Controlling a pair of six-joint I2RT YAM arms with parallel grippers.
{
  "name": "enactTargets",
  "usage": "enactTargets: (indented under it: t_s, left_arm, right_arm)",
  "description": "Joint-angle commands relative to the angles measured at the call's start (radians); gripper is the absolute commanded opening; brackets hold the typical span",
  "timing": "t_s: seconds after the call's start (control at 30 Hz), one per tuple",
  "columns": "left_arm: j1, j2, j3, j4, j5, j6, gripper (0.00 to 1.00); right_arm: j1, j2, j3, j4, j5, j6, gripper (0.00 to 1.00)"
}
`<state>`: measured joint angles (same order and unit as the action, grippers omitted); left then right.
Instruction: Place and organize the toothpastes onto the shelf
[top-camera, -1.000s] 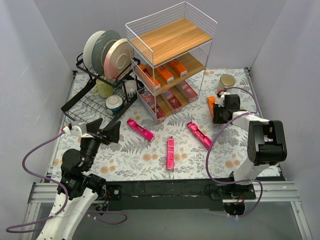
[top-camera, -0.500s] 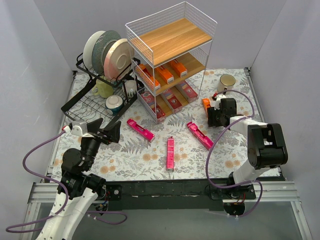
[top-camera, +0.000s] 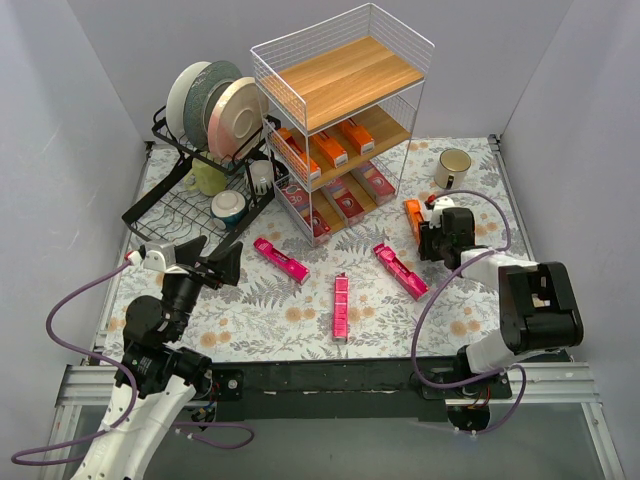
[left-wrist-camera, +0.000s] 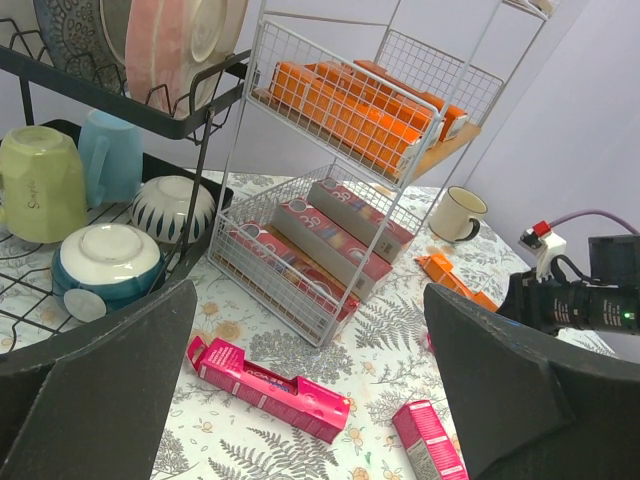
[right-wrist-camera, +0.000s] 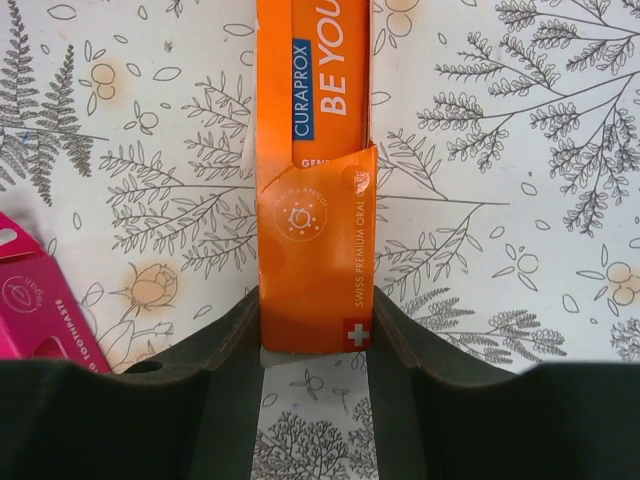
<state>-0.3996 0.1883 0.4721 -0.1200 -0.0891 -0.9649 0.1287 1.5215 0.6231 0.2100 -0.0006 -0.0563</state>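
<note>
The orange toothpaste carton (right-wrist-camera: 316, 200) sits down at the floral tablecloth (top-camera: 260, 310), to the right of the shelf (top-camera: 345, 80). The right gripper (right-wrist-camera: 318, 322) is clenched on its near end. Well away, the left gripper (top-camera: 210, 258) gapes wide, holding nothing.

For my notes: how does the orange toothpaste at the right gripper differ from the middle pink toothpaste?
The orange toothpaste is clamped in the right gripper; the pink toothpaste lies free. The orange toothpaste is nearer the shelf than the pink toothpaste. Both are slim cartons.
</note>
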Motion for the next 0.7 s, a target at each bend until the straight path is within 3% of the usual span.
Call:
enactTargets:
  t_s: [0.0,0.3,0.67]
  left_arm:
    - [-0.002,0.016,0.025,0.002,0.011,0.014,0.98]
    - [-0.002,0.03,0.025,0.002,0.012,0.014,0.98]
    - [-0.002,0.048,0.023,0.005,0.017,0.017,0.98]
  right_arm:
    - [0.017,-0.096,0.024,-0.043,0.037,0.016,0.45]
    - [0.017,-0.288,0.173,-0.236,0.057,0.049,0.41]
    - [0.029,-0.374,0.512,-0.445,-0.116,-0.033,0.4]
